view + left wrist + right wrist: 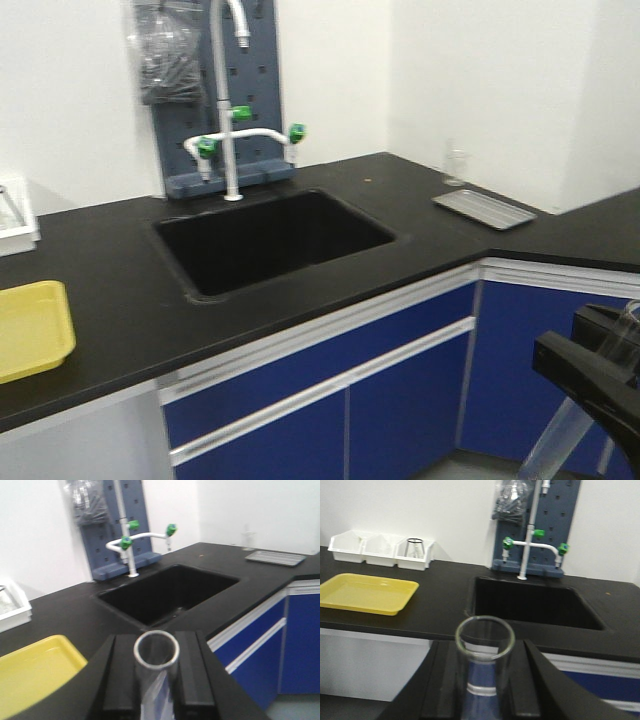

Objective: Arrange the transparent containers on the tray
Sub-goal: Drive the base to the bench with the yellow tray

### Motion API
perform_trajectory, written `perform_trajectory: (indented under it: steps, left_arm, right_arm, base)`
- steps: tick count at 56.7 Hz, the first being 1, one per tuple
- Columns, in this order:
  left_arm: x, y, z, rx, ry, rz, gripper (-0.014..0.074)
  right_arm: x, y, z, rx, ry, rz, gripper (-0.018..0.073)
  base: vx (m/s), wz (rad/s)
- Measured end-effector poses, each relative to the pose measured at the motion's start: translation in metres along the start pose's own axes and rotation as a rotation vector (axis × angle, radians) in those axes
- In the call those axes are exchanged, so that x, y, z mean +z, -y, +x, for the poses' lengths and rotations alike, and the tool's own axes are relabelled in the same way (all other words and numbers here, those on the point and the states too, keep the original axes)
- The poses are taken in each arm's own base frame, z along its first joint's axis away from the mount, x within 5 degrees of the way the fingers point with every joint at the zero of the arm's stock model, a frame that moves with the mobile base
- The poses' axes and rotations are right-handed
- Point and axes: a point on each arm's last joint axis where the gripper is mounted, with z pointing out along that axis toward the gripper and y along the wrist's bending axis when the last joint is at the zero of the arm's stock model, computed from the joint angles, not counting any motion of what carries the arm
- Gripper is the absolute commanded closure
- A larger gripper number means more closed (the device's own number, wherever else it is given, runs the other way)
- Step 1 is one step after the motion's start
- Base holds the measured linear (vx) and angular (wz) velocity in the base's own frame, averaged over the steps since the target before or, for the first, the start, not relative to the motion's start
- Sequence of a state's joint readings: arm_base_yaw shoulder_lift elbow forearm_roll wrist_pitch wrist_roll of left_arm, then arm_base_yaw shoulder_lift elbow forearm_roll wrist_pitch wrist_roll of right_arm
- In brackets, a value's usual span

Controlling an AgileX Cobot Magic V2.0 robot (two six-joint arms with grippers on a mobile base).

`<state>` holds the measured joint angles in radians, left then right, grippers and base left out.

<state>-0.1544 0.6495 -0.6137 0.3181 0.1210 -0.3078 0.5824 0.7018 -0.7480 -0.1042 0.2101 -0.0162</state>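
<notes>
As the tray point(367, 592) lies on the counter point(445, 605) left of the sink point(530, 605), my left claw point(156, 642) is clenched on a tube point(158, 685), a finger on either side and its open rim facing the wrist camera. My right claw point(485, 645) grips a second tube point(484, 680) the same way, facing the sink. Both tubes are held off the tray.

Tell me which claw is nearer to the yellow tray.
Left. The left claw hangs just beside the yellow tray, which lies at its lower left. The right claw is far from it, on the other side of the sink.
</notes>
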Motion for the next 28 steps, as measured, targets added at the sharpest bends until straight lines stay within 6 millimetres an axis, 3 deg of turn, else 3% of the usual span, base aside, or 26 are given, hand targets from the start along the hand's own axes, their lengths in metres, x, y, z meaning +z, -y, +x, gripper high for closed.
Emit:
perform_trajectory:
  steps: [28]
  left_arm:
    - [0.0,0.0,0.0,0.0,0.0,0.0,0.0451]
  right_arm:
    - [0.0,0.0,0.0,0.0,0.0,0.0,0.0571]
  base:
    - [0.14,0.51]
